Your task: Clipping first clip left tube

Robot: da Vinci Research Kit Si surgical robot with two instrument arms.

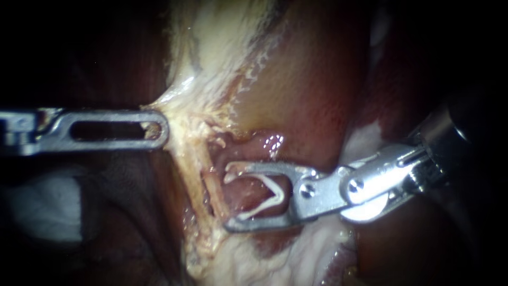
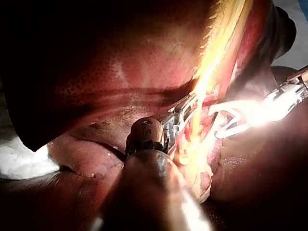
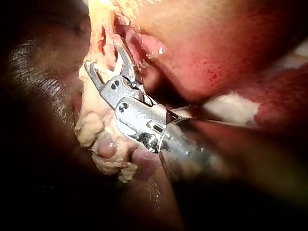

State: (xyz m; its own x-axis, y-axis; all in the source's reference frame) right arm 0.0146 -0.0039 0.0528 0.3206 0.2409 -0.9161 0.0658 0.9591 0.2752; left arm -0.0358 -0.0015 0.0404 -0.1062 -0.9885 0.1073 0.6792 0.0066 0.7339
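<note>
My right instrument [image 1: 227, 197] comes in from the right. Its jaws stand wide apart and carry a white V-shaped clip [image 1: 267, 198] between them. The jaw tips reach a pale tube [image 1: 207, 182] that runs down through stringy yellowish tissue; the tube lies at the mouth of the jaws. My left instrument [image 1: 153, 130] comes in from the left, its slotted jaws shut on the pale tissue [image 1: 177, 114] beside the tube, drawing it leftward. In the right wrist view the right instrument [image 3: 103, 57] and the clip [image 3: 117, 60] sit against the same pale strand. The left wrist view shows the left instrument [image 2: 180, 115].
Smooth reddish liver [image 1: 307, 79] rises behind the tube and to the right. Pale fatty tissue [image 1: 222, 32] fans out above and frayed pale tissue [image 1: 254, 259] lies below. A white patch [image 1: 42, 206] lies in the dark at lower left.
</note>
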